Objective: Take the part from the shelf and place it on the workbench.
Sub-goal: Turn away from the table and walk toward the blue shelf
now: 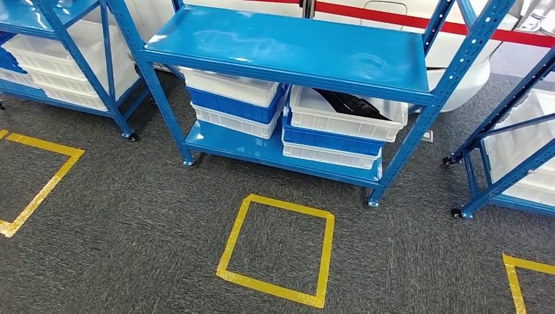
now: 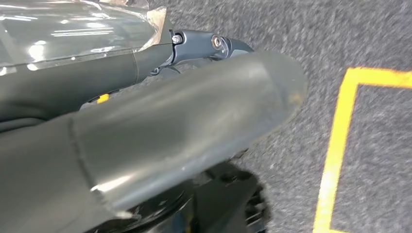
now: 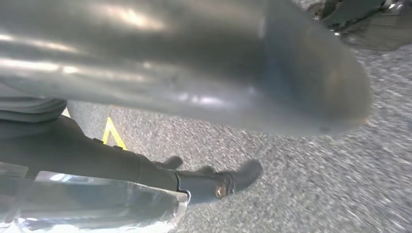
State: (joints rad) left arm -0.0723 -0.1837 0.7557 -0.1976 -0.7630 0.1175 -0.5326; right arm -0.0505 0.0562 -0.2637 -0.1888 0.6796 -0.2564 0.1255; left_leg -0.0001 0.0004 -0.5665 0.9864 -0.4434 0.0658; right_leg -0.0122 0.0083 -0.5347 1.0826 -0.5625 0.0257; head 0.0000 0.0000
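On lower shelf (image 1: 262,149): stacked crates, top right crate (image 1: 343,118) holds dark part (image 1: 353,103); fingers' state unclear.

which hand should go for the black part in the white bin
Right, probably: the black part lies in the white bin right of centre in the head view. The right hand and left hand both hang over carpet.

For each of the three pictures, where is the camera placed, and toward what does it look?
Head view: high on the body, facing forward and down at the blue shelf, its white and blue bins and a yellow tape square.
Left wrist view: behind the left hand, facing the carpet.
Right wrist view: behind the right hand, facing carpet.
All share grey carpet and yellow tape.
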